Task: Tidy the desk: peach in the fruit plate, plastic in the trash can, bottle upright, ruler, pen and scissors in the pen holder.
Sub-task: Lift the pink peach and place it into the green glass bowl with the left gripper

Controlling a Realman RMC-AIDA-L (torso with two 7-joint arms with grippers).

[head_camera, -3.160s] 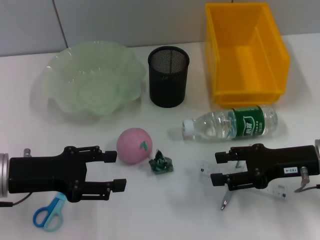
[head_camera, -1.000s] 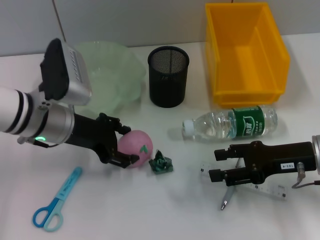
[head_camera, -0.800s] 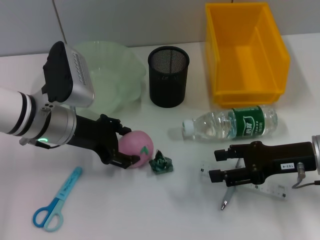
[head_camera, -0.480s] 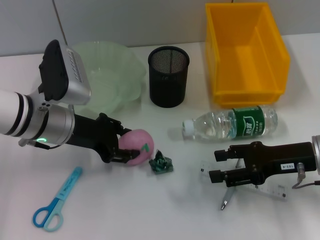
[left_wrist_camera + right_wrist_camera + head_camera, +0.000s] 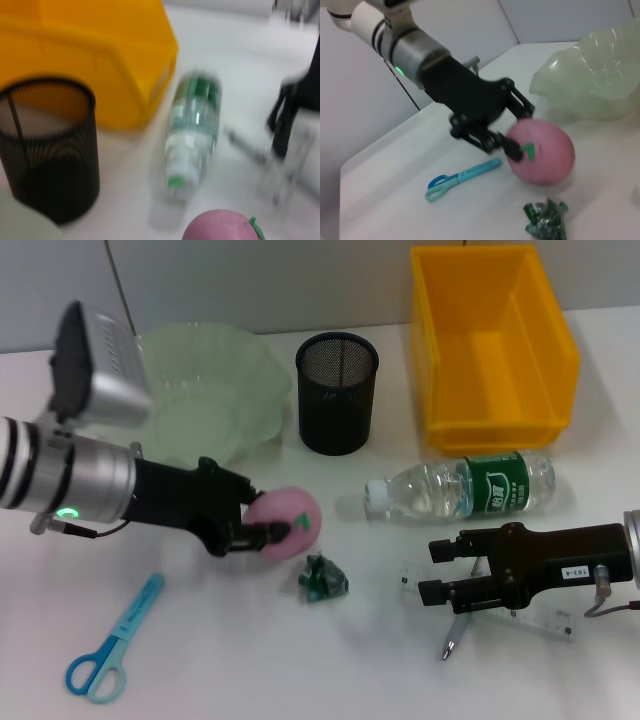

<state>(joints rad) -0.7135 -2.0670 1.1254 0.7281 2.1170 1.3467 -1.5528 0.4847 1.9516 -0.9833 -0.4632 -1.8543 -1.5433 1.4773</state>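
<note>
The round pink toy peach with a green leaf mark looks light, smooth and probably a little soft, so it could roll or squirt out of a loose pinch; a hold across its widest middle seems safest. The left end effector is pinching it at one side, the fruit apparently just off the white worktop near the middle, between the translucent pale-green scalloped fruit plate toward the far left corner and the crumpled green plastic wrapper. The right end effector, fingers spread, hovers near the front right edge.
</note>
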